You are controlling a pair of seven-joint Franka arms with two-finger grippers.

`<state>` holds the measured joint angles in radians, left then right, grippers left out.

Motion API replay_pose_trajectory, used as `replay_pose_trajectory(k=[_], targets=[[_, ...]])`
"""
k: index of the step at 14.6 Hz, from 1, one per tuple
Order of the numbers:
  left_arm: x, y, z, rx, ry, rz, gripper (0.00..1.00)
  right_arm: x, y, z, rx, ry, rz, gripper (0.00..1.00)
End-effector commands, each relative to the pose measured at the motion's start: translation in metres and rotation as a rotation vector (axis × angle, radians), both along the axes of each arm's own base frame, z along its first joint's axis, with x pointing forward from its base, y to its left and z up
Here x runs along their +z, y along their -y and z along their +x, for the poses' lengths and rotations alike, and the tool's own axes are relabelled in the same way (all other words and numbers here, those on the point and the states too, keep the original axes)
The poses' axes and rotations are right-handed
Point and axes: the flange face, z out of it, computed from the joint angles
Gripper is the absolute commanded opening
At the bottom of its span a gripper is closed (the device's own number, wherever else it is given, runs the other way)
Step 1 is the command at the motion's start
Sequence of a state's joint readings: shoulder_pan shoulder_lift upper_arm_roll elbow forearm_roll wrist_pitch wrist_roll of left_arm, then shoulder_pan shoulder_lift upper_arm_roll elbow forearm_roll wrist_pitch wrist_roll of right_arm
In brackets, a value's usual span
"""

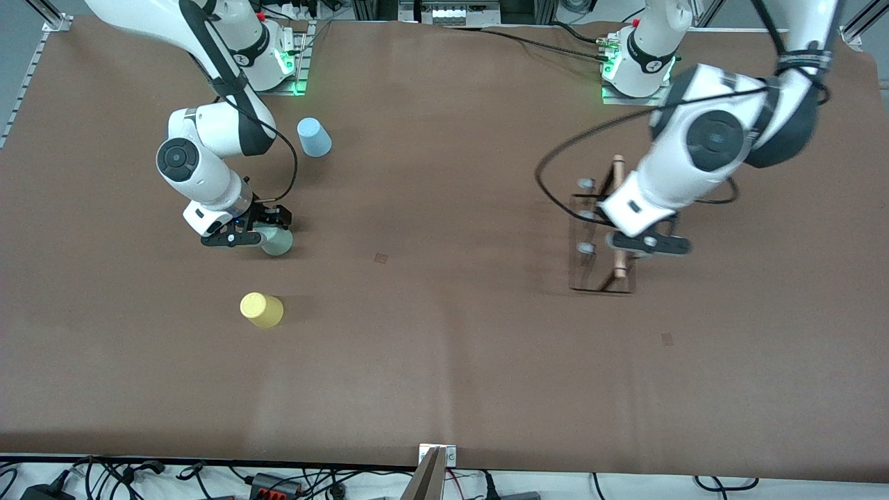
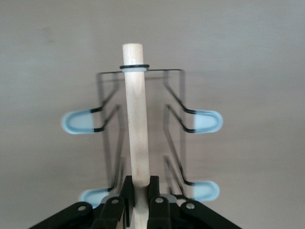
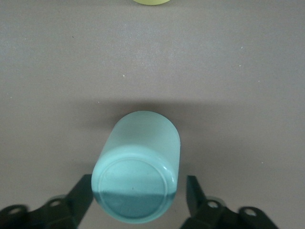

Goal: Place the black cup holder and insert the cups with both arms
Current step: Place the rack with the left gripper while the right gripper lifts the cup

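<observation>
The black cup holder (image 1: 590, 239) hangs upright in the air toward the left arm's end of the table, its wooden rod handle (image 1: 617, 173) on top. My left gripper (image 1: 622, 257) is shut on that rod near its middle; in the left wrist view the fingers (image 2: 127, 193) press on the rod (image 2: 135, 119) from both sides. The pale green cup (image 1: 281, 244) stands upside down. My right gripper (image 1: 267, 230) is open around it, with the fingers (image 3: 82, 194) clear of the cup (image 3: 138, 162) on both sides. The yellow cup (image 1: 262, 310) and the light blue cup (image 1: 314, 137) also stand upside down.
The yellow cup is nearer to the front camera than the green one, and its edge shows in the right wrist view (image 3: 151, 2). The blue cup is close to the right arm's base. The brown table (image 1: 444, 333) is bare between cups and holder.
</observation>
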<state>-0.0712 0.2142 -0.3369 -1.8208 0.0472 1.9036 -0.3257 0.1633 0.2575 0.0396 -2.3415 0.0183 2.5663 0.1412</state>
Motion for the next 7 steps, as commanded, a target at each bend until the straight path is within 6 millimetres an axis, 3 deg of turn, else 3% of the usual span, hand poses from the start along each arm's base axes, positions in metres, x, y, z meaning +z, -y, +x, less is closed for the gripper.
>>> replay_pose_trajectory(k=[1,3,6,7], targets=[[-0.001,0.065,0.005,0.03,-0.006,-0.023,0.01,0.004,-0.001,-0.002,0.007,0.012,0.003,0.41],[-0.003,0.117,-0.006,0.032,-0.001,-0.038,0.01,0.005,-0.001,-0.001,0.004,0.014,0.004,0.23],[-0.017,0.178,-0.027,0.012,0.011,-0.068,0.01,0.014,-0.002,0.002,0.018,0.032,0.007,0.18],[-0.023,0.185,-0.028,0.029,0.018,-0.076,0.01,0.027,-0.002,0.004,0.02,0.05,0.01,0.18]])
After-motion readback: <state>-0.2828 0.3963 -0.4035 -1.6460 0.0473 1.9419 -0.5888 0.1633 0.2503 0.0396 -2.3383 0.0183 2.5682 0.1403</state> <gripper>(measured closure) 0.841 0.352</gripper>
